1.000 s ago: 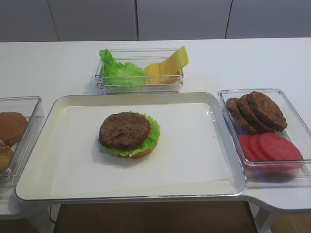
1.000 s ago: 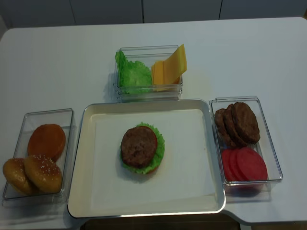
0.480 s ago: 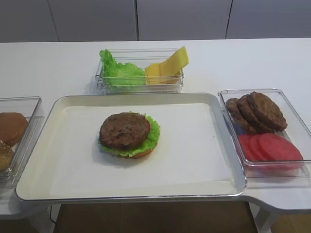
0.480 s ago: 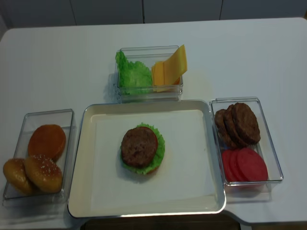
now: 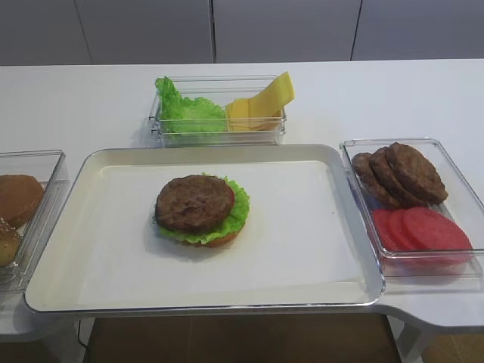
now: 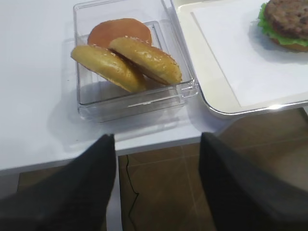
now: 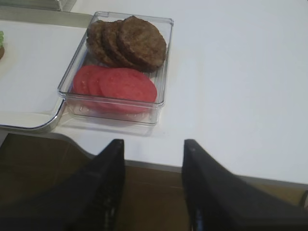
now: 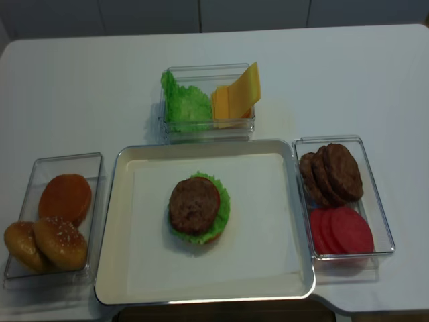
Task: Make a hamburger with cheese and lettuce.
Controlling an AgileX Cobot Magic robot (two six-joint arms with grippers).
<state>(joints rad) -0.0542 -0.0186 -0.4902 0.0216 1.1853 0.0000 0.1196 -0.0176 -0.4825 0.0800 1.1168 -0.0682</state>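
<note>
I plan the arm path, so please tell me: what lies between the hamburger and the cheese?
In both high views, only bare tray liner, the tray rim and the clear box wall lie between the hamburger and the cheese.

Yellow cheese [image 8: 234,96], frilly green lettuce [image 8: 184,106]

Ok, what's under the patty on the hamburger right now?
Under the brown patty of the hamburger: a red tomato edge, frilly lettuce rim, a sliver of bun. No cheese shows; the middle is covered.
</note>
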